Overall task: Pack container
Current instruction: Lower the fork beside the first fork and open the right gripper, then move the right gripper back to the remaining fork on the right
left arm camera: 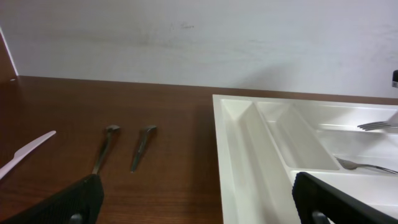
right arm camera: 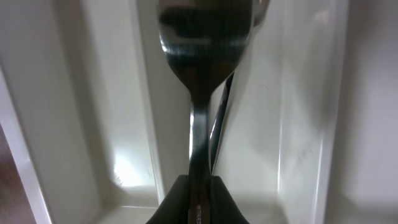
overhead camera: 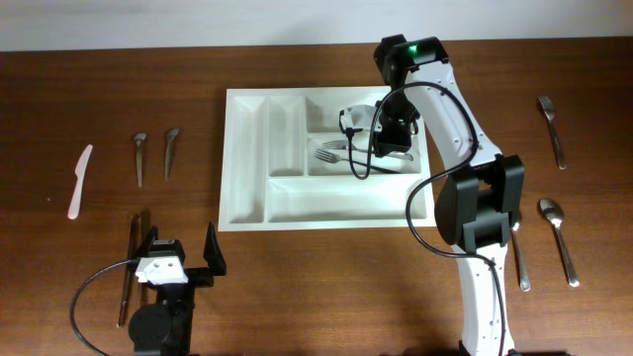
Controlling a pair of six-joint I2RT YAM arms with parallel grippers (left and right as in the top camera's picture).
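Right hand (right arm camera: 199,190): clamped on the handle of a fork (right arm camera: 198,93), low over the tray's right part.
Held fork: tines point to the tray's left, over the middle long compartment. I cannot tell whether it touches the floor.
Second fork (overhead camera: 334,158): lies in that same compartment, just beside the held one.
Tray (overhead camera: 247,148): white, in the middle of the desk (overhead camera: 316,287), its two narrow compartments bare.
Left hand (overhead camera: 183,259): fingers apart, holding nothing, low at the desk's front, off the tray's front-left corner.
By the left hand: slim dark utensils (overhead camera: 129,267) on the desk, too thin to name.
Left of the tray: two spoons (overhead camera: 139,156) side by side, and a white plastic knife (overhead camera: 79,180) further out.
Right of the tray: a fork (overhead camera: 554,129) and, nearer the front, two spoons (overhead camera: 559,237).
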